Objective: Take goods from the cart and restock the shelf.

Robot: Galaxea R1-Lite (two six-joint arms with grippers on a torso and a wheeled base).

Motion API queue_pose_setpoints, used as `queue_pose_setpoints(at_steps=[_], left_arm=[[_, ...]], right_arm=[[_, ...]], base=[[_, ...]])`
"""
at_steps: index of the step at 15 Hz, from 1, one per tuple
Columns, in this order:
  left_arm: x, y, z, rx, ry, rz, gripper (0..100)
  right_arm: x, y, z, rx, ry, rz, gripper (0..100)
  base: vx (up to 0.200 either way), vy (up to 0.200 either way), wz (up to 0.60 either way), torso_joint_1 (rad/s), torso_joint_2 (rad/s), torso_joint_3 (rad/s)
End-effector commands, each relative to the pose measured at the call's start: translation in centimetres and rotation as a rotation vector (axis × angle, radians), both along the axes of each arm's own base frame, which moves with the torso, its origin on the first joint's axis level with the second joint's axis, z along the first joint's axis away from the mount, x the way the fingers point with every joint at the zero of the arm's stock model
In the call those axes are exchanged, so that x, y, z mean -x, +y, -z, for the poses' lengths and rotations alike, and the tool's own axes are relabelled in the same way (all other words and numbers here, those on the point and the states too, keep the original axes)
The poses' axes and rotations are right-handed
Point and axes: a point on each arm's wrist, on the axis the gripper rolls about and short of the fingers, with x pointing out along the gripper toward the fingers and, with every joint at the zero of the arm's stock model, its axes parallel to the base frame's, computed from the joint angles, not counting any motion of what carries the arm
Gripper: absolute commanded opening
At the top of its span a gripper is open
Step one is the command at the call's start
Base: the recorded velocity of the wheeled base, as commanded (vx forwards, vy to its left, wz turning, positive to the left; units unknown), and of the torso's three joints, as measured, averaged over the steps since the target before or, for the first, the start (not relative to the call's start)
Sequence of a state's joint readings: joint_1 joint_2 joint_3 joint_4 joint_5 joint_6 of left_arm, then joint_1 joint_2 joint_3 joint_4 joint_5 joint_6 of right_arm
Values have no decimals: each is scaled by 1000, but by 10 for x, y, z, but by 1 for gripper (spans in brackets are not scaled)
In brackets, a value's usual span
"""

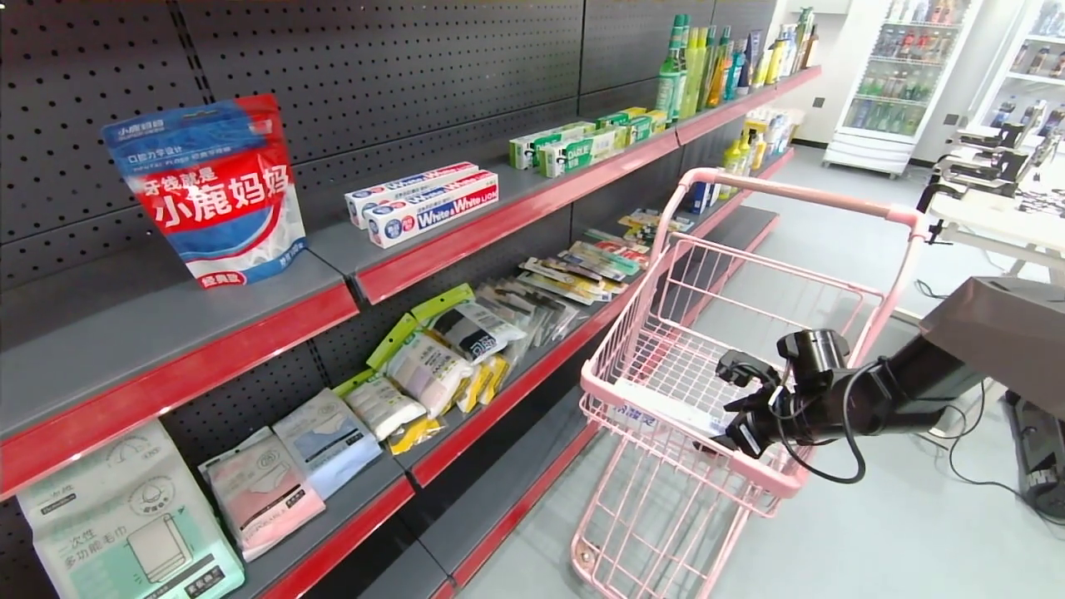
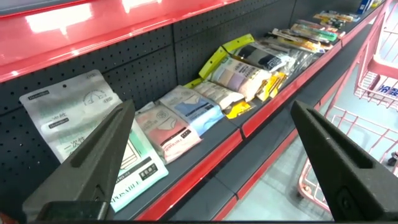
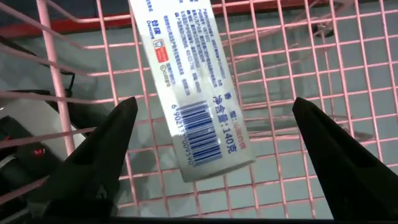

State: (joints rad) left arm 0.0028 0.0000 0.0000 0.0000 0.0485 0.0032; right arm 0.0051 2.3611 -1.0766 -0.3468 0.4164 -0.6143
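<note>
**Right gripper open over a box in the cart**

A white toothpaste box (image 3: pixel 193 87) lies flat on the wire floor of the pink cart (image 1: pixel 799 193), at the near side of the basket. In the head view the box (image 1: pixel 666 409) shows just behind the cart's near wire wall.

The right gripper (image 3: pixel 214 102) hangs directly above the box with its fingers spread wide, one on each side of the barcode end and not touching it. In the head view this gripper (image 1: pixel 732 408) sits at the cart's near right rim, its arm coming in from the right. The rim and the wire wall lie close beneath the arm.

The left gripper (image 2: pixel 212 106) is also spread wide and holds nothing. It faces the lower shelf level, where flat packets (image 2: pixel 186 121) lie in a row.

The shelf (image 1: pixel 499 225) runs along the left of the cart, dark with red edges. Its upper level carries a red and blue pouch (image 1: pixel 208 187) at the near end, then two toothpaste boxes (image 1: pixel 420 204), green boxes (image 1: pixel 574 146) and bottles (image 1: pixel 691 66) farther off. A pale green towel pack (image 1: pixel 125 524) stands on the lower level at the near left.
</note>
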Motion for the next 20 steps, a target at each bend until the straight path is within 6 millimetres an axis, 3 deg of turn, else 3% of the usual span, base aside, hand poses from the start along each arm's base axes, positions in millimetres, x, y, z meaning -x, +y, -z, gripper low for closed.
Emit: queue_pose_setpoints(at_steps=[1,2,7,20], left_arm=[[0,0,0,0,2,-1,100],[0,0,0,0,2,-1,100],[0,0,0,0,2,1,100],[0,0,0,0,2,-1,100]], right_arm=[[-5,-3,9,-3,9,2,100],[-15,-1,9,-20,-14,-13,100],[-20,-4,5,10,33,-59,100],[-33,5,24,9,39,-78,100]], base=[[0,0,0,0,0,0],[0,0,0,0,0,0],[0,0,0,0,0,0],[0,0,0,0,0,0]])
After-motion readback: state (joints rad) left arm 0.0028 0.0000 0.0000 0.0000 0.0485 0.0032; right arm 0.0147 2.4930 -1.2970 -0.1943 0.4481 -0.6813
